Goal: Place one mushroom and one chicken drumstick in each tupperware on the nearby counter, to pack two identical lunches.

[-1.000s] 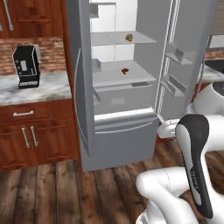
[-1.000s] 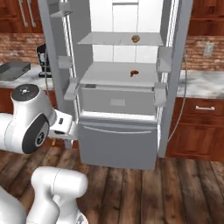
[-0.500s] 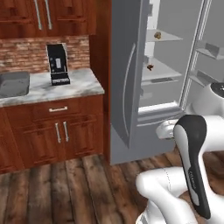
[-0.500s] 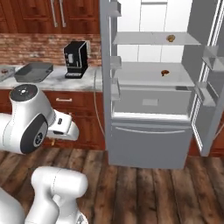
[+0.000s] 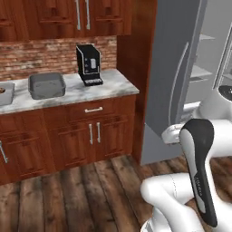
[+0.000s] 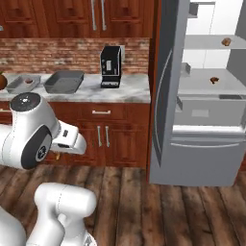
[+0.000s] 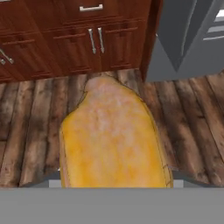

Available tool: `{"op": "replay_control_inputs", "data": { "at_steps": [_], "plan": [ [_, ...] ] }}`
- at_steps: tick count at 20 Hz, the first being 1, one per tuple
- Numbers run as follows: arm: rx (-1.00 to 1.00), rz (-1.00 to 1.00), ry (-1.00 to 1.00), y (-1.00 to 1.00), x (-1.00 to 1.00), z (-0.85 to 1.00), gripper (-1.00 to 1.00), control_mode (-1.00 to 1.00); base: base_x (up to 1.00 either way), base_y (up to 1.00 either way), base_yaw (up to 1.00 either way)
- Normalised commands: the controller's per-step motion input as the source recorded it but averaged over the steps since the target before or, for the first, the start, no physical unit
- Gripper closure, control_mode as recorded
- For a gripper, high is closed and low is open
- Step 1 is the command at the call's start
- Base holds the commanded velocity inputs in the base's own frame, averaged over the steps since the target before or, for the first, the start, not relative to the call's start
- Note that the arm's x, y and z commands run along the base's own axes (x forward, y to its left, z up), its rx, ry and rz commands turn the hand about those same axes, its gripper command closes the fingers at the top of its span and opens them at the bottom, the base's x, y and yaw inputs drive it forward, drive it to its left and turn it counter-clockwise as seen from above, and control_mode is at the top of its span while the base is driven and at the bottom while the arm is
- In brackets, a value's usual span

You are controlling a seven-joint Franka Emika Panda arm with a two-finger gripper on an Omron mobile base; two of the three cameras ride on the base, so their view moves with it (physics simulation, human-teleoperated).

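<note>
Both base views have swung off the open fridge since 1 second ago and now face the counter. That is the base turning, not the things moving. The fridge has slid to the right side of both views.

The gripper is tucked low beside the arm. In the hand view a yellow-orange chicken drumstick sits right in front of the camera, above the wood floor. It looks pinched between the fingers, whose tips are hidden behind it, and the jaws stand wide around the meat.

2 grey trays sit on the counter left of the black coffee machine. The wider tray looks bare inside from here. The small tray holds something small and brownish, too small to name. 2 small brown items remain on the fridge shelves, 1 up high and 1 lower.

Judgement: this is the carry leg, drumstick in hand and heading for a tray. The counter is not yet within reach, so the base needs to close in before any drop. The wider tray seems the likelier target. At least 1 more fridge trip looks needed.
</note>
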Motion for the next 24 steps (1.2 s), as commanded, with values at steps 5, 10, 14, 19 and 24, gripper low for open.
{"op": "replay_control_inputs", "data": {
  "at_steps": [5, 10, 14, 19, 24],
  "plan": [
    [0.0, 0.0, 0.0, 0.0, 0.0, 0.0, 1.0, 1.0, 0.74, 1.0, -0.01],
    [0.0, 0.0, 0.0, 0.0, 0.0, 0.0, 1.0, 1.0, 1.0, 1.0, 0.0],
    [0.0, 0.0, 0.0, 0.0, 0.0, 0.0, 1.0, 1.0, 0.86, 1.0, 0.0],
    [0.0, 0.0, 0.0, 0.0, 0.0, 0.0, 1.0, 1.0, 0.48, 1.0, 0.0],
    [0.0, 0.0, 0.0, 0.0, 0.0, 0.0, 1.0, 1.0, 0.49, 1.0, 0.0]
  ]
}}
